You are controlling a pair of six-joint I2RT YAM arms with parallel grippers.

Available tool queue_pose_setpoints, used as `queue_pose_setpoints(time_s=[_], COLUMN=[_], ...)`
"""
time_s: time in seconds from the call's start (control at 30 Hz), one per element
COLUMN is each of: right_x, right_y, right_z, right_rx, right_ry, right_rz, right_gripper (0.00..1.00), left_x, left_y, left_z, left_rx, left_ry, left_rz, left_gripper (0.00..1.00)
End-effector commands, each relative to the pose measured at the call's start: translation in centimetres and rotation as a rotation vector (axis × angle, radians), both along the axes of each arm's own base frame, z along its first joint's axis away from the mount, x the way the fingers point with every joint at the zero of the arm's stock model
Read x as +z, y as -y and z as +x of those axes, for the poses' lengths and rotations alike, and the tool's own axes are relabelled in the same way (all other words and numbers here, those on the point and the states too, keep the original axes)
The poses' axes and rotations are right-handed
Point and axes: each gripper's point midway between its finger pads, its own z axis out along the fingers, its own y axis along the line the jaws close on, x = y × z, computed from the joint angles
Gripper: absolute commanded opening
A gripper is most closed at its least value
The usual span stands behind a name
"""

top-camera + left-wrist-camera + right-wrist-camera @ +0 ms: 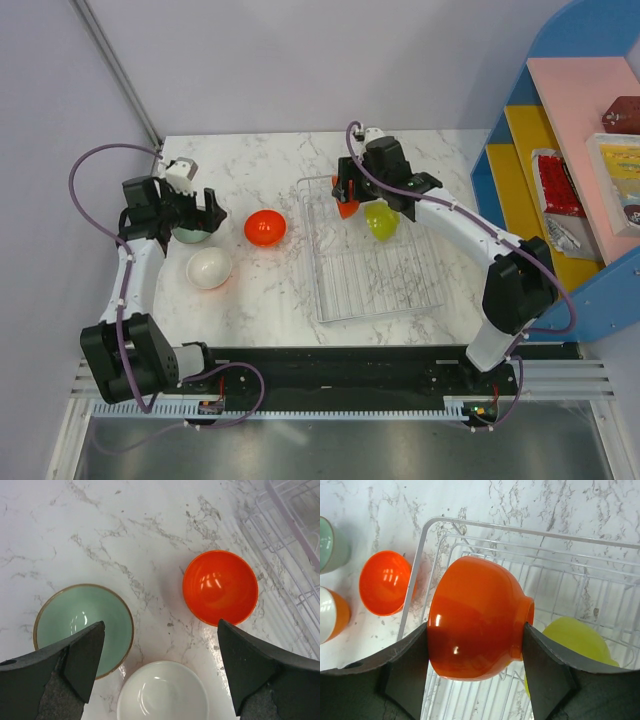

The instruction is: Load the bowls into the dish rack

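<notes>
The bowls are sitting apart: mint bowl, white bowl and red-orange bowl on the table under the left claw, which is gaping wide and holding nothing. A lime bowl is lying in the dish rack. The right claw is gripping an orange bowl sideways over the rack's corner, a grip showing most plainly in its wrist view.

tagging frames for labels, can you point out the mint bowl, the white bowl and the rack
mint bowl [82,607], left wrist view, on its bare inner wall
white bowl [162,694], left wrist view, on its inside bottom
rack [370,282], top view, on the bare ribs of its near half
</notes>
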Motion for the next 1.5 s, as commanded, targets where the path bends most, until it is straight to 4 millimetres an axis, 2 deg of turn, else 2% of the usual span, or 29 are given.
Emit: queue_pose_setpoints(time_s=[0.0, 0.17, 0.3, 0.43, 0.57, 0.77, 0.97, 1.07, 1.17, 1.27, 1.47], right_x=[3.4, 3.2, 1.9, 0.6, -0.5, 0.3, 3.4, 4.6, 4.9, 4.3, 0.9], right_y=[0.9, 0.8, 0.6, -0.5, -1.4, -2.5, -2.4, -3.0, -3.9, -4.8, -5.7], right_z=[0.0, -1.1, -2.3, -3.3, -3.5, -3.4, -3.0, -3.2, -3.7, -4.3, -5.0], right_rx=[-0.084, -0.105, -0.087, -0.041, -0.019, -0.039, -0.102, -0.092, -0.063, -0.026, 0.036], right_ry=[0.168, 0.201, 0.205, 0.208, 0.195, 0.243, 0.337, 0.363, 0.368, 0.362, 0.309], right_rz=[-0.114, -0.202, -0.257, -0.268, -0.281, -0.321, -0.372, -0.366, -0.353, -0.358, -0.386], right_gripper=[0.00, 0.00, 0.00, 0.00, 0.00, 0.00, 0.00, 0.00, 0.00, 0.00, 0.00], left_x=[-0.9, -1.6, -1.4, -0.9, -1.2, -1.7, -1.9, -1.9, -2.0, -2.0, -2.0], left_y=[-1.7, -2.2, -2.7, -2.7, -2.8, -2.6, -2.4, -2.4, -2.5, -2.5, -2.6], left_z=[-1.4, -1.9, -2.1, -2.4, -2.6, -2.7, -2.7, -2.7, -2.7, -2.7, -2.7], left_rx=[0.053, 0.091, 0.111, 0.112, 0.119, 0.105, 0.092, 0.092, 0.093, 0.095, 0.097], left_ry=[-0.018, -0.019, -0.007, 0.018, 0.024, 0.014, 0.013, 0.017, 0.016, 0.015, 0.015], left_rz=[0.040, 0.028, 0.046, 0.047, 0.052, 0.041, 0.028, 0.026, 0.026, 0.026, 0.025], left_gripper=[1.00, 1.00, 1.00, 1.00, 1.00, 1.00, 1.00, 1.00, 1.00, 1.00, 1.00])
